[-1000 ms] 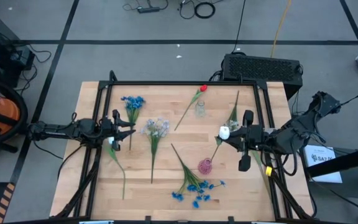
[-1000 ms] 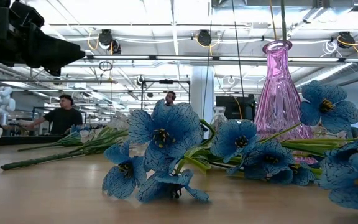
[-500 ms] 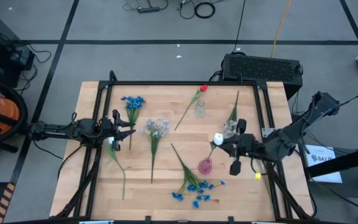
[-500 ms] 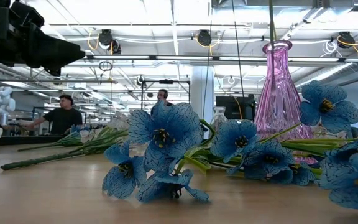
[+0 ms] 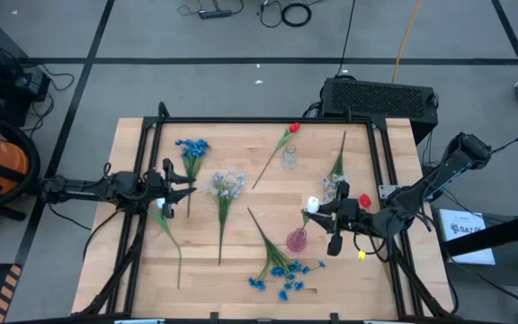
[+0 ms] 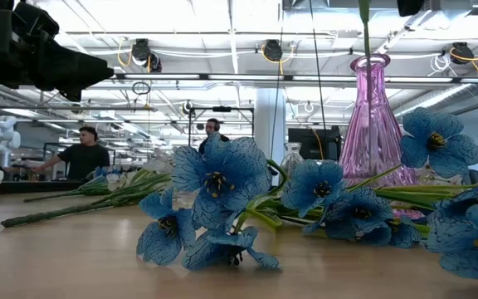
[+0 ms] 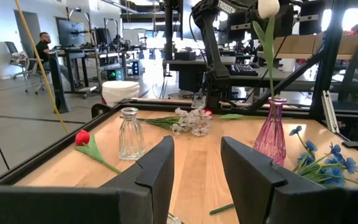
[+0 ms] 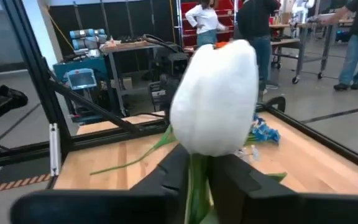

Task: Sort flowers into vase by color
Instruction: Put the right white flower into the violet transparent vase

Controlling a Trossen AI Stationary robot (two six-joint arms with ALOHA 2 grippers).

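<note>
My right gripper is letting go of a white tulip upright in the pink vase. The tulip's green stem runs down into the vase's mouth. My left gripper waits open at the table's left side, nothing between its fingers. A blue bunch, a lavender bunch, a red tulip and a second blue bunch lie flat on the wood. A small clear vase stands upright near the far edge. My right gripper opens its two fingers around the white tulip's stem just under the bloom. The fingers lie level, come from the table's right side and cross the stem. The tulip stands upright, with its lower stem in the neck of the pink vase.
Another lavender flower lies just beyond my right gripper. A long-stemmed flower lies near my left gripper. A black frame borders the table. People stand at benches in the room beyond.
My right gripper has sunk and gone a little toward the table's left and near edge, carrying the white tulip. The tulip has stayed upright and its stem has slid down into the pink vase's mouth.
</note>
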